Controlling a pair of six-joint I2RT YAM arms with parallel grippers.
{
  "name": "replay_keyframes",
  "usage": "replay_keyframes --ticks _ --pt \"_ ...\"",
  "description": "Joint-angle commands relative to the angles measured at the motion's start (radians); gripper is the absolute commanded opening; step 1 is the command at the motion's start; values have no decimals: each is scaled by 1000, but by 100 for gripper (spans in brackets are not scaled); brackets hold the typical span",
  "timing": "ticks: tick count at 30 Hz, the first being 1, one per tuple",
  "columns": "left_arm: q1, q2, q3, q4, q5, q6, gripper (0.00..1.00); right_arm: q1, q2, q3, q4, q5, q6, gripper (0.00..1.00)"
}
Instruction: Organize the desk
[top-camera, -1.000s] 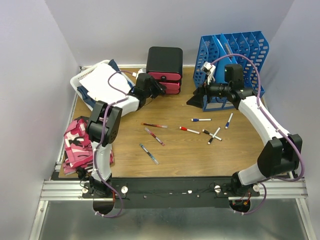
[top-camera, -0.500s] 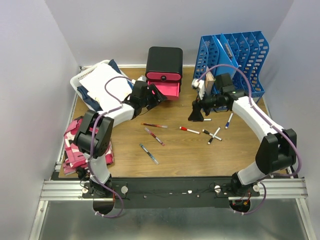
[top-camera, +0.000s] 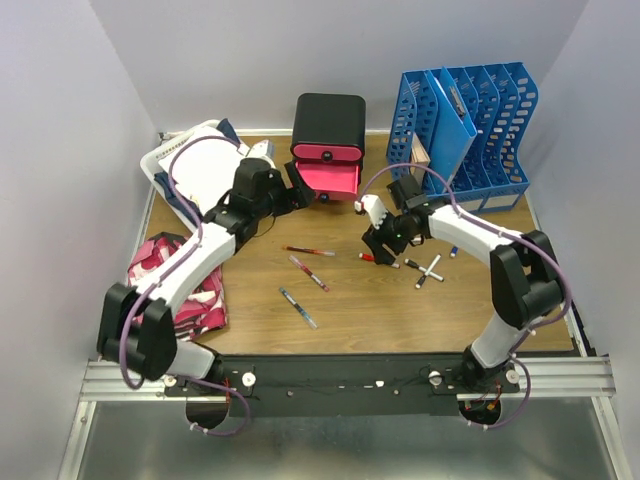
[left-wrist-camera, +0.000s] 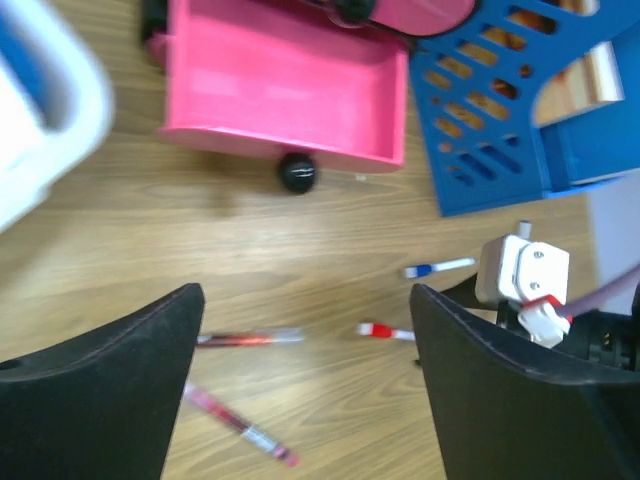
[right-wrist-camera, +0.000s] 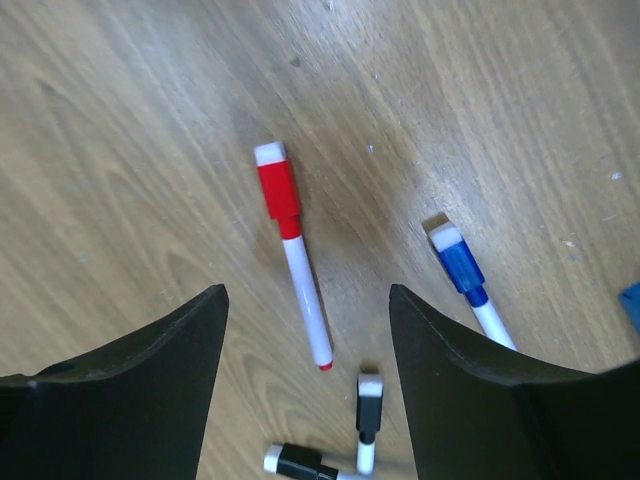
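Note:
The desk is a brown wood tabletop strewn with pens and markers. My left gripper hovers open and empty just left of the pulled-out pink drawer, clear of its black knob. My right gripper is open, low over the red-capped marker, which lies between its fingers. A blue-capped marker and two crossed black markers lie beside it. A red pen and a pink pen lie mid-desk.
The black drawer unit stands at the back centre, a blue file rack at the back right. A white basket with papers and pink cloth occupy the left side. Another pen lies nearer the front.
The pink drawer came out with my left gripper, which then opened and backed off to the left. My right gripper came down from the blue rack to the red marker, jaws narrowing slightly.

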Motion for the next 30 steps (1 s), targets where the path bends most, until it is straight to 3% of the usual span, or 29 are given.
replay_keyframes --ticks 1,7,11,18,25,30 --pt "-5 -161 -71 -167 -206 130 97 33 66 -20 70 114 24 68" --pt "12 -344 -172 -218 -295 102 99 65 106 -22 65 126 24 48" --pt "23 -407 -226 -238 -219 99 99 85 116 -42 70 151 14 34" --pt "24 -540 -327 -245 -156 43 99 96 121 -28 41 136 -2 1" --pt "24 -625 -427 -248 -77 -10 98 96 74 225 -126 -27 -180 1" --pt "24 -684 -502 -229 -74 -80 98 96 139 524 -213 -96 -281 1"
